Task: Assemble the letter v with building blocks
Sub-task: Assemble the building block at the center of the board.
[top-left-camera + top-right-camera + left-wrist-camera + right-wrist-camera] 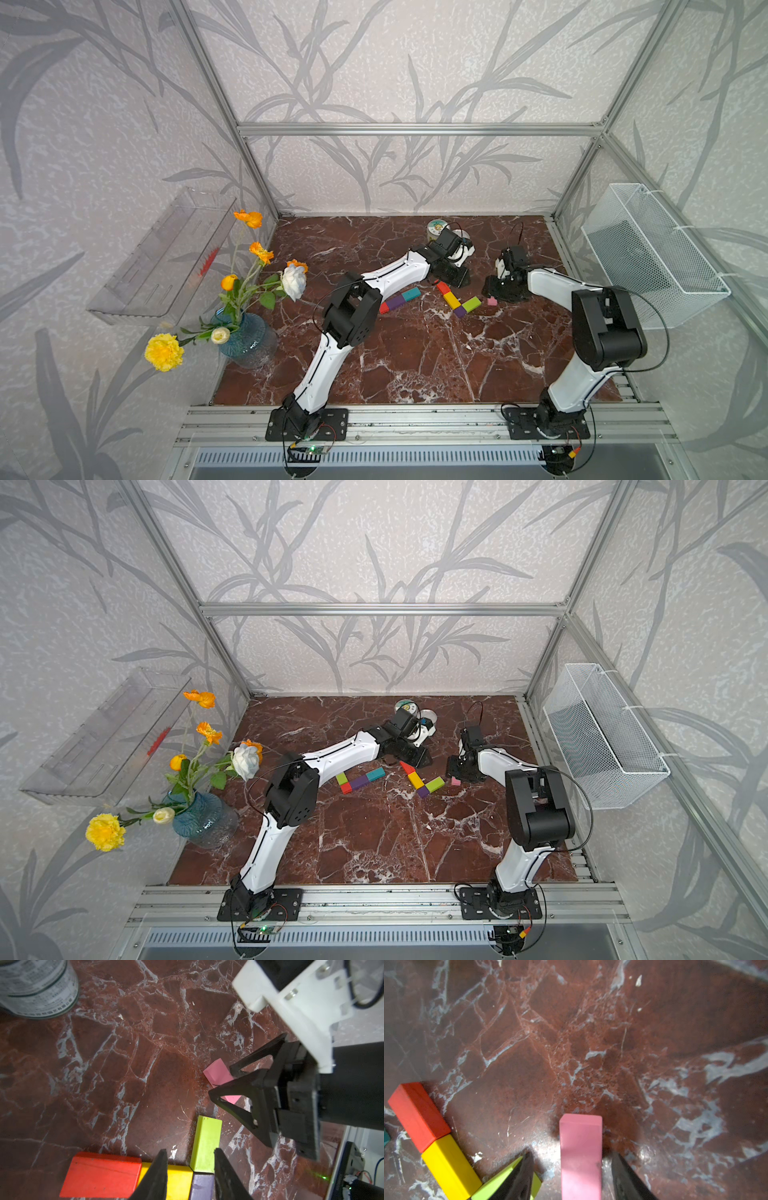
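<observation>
A red block [442,286], a yellow block [451,299] and a purple corner block [460,311] lie in one row, and a lime block [471,304] angles off from the corner. My left gripper [190,1159] is open, well above the blocks, with the purple block [202,1186] and part of the yellow block [179,1180] seen between its fingers. A pink block [580,1155] lies on the table past the lime one. My right gripper [571,1153] is open around it, with a gap on each side.
A second row of red [345,787], lime [341,778], purple [359,782] and teal [376,774] blocks lies to the left. Two tin cans [435,230] stand at the back behind my left wrist. A flower vase [245,336] is at the left edge, a wire basket [652,253] on the right wall.
</observation>
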Controlling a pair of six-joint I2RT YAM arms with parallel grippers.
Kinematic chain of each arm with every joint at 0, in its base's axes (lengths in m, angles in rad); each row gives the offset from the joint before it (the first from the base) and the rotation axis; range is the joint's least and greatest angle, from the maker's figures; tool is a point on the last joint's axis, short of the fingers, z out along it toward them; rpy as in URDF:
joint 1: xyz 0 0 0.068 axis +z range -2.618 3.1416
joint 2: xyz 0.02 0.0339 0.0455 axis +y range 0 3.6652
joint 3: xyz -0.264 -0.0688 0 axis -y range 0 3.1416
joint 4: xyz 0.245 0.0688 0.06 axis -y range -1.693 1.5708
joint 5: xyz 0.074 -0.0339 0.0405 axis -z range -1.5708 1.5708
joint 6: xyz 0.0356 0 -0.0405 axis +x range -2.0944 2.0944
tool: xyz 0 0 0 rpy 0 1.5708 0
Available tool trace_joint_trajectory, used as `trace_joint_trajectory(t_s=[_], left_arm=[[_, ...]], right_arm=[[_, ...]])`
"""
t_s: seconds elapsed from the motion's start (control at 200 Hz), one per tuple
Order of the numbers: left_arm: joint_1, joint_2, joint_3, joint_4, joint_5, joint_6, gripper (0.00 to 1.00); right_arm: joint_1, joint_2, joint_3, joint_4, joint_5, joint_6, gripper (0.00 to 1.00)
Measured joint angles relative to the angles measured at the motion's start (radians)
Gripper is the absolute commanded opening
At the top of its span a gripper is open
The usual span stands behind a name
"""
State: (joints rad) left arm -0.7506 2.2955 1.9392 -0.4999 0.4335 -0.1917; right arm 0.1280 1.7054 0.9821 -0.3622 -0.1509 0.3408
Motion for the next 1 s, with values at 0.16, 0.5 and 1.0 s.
trace_joint_trajectory(t_s=[0.16,0.5,1.0], left_arm=[[-0.009,0.097,0.130,-0.054,0.016,0.002,0.17],[-0.036,0.322,0.461,-0.177,0.032,0.008,0.00],[-0.062,0.414,0.561,-0.235,0.010,-0.002,0.01]], right_arm=[[-0.013,-0.168,-0.111,-0.002,0.004,0.008,0.52],[-0.045,-0.319,-0.240,0.001,0.031,0.032,0.00],[-0.058,-0.145,-0.217,0.040,-0.055,0.022,0.00]])
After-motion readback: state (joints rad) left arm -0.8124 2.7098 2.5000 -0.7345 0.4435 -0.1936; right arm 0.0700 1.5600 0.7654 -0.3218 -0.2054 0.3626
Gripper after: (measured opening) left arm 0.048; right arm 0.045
